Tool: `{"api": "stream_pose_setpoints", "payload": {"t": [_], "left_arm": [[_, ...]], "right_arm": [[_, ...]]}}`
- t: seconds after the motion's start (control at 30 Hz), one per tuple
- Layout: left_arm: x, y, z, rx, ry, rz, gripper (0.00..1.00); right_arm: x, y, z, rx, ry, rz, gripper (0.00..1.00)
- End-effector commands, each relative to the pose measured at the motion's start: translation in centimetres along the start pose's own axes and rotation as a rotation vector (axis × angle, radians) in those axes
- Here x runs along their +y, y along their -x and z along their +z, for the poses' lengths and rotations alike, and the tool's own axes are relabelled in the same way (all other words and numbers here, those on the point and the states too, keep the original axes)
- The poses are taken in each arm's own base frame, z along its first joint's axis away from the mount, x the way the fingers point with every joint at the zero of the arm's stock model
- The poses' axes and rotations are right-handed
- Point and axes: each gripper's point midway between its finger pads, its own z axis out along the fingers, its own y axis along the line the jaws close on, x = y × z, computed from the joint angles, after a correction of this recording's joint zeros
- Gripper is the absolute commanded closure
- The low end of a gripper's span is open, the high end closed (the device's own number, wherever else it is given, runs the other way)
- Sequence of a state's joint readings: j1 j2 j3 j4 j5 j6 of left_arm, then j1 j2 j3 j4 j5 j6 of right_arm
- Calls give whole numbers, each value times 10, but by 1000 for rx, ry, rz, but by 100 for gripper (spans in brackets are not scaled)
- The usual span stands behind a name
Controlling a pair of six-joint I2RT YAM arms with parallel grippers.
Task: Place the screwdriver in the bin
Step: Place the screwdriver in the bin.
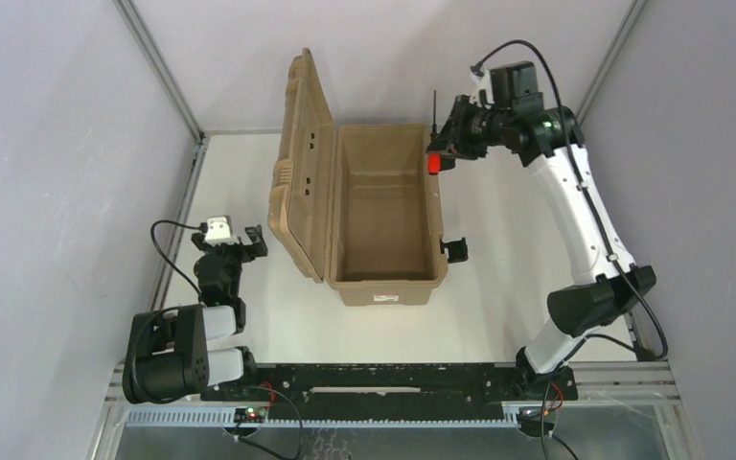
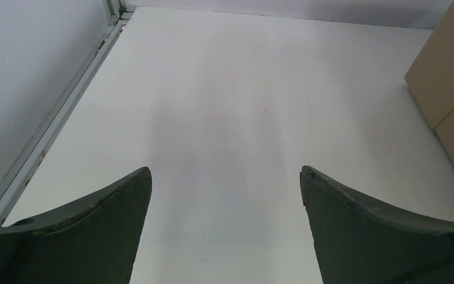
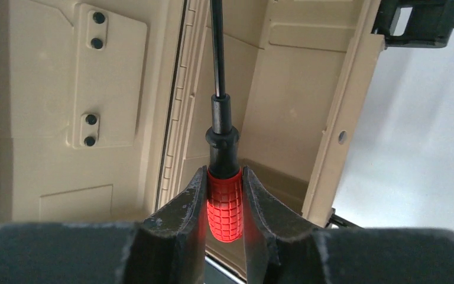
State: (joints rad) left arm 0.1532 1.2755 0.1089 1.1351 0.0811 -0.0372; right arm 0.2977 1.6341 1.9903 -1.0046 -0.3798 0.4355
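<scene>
One move left: right jaws pinch the screwdriver (image 3: 224, 204) by its red handle at the right rim of the bin (image 1: 412, 290), toward the far edge of the bench (image 1: 498, 307), so shift it left over the cavity before you release; left jaws spread, idle.

Tabletop (image 1: 498, 287): white and matte, with faint grey scuffs in the left wrist view.
Walls: plain pale grey panels at 9 o'clock (image 1: 48, 144), 12 o'clock (image 1: 393, 48) and 3 o'clock (image 1: 709, 115) of the top view.
Frame posts: two bare metal bars, one slanting in from 11 o'clock (image 1: 158, 67), one from 1 o'clock (image 1: 611, 57).
Edge rail (image 1: 177, 211): silver metal, runs along the tabletop's 9 o'clock side.
Mounting bar (image 1: 393, 381): black, lies across the 6 o'clock edge.
Slotted strip (image 1: 393, 415): grey, just below the bar.
Small board (image 1: 252, 415): at 7 o'clock on the strip, red and green lights lit.
Tread plate (image 1: 393, 446): patterned metal at the very bottom.
</scene>
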Motion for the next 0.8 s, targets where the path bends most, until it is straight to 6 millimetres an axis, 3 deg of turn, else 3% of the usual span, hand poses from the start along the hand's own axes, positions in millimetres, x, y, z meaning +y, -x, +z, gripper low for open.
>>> {"api": "stream_pose_setpoints", "payload": {"t": [0.0, 0.43, 0.77], "left_arm": [[-1, 25, 9, -72, 0, 4, 0], [-1, 25, 9, -73, 0, 3, 0], [0, 26, 9, -74, 0, 4, 0]], "right_arm": [[-3, -6, 21, 20, -140, 46, 100], [3, -49, 91, 132, -315, 25, 100], [-28, -97, 155, 251, -412, -11, 100]]}}
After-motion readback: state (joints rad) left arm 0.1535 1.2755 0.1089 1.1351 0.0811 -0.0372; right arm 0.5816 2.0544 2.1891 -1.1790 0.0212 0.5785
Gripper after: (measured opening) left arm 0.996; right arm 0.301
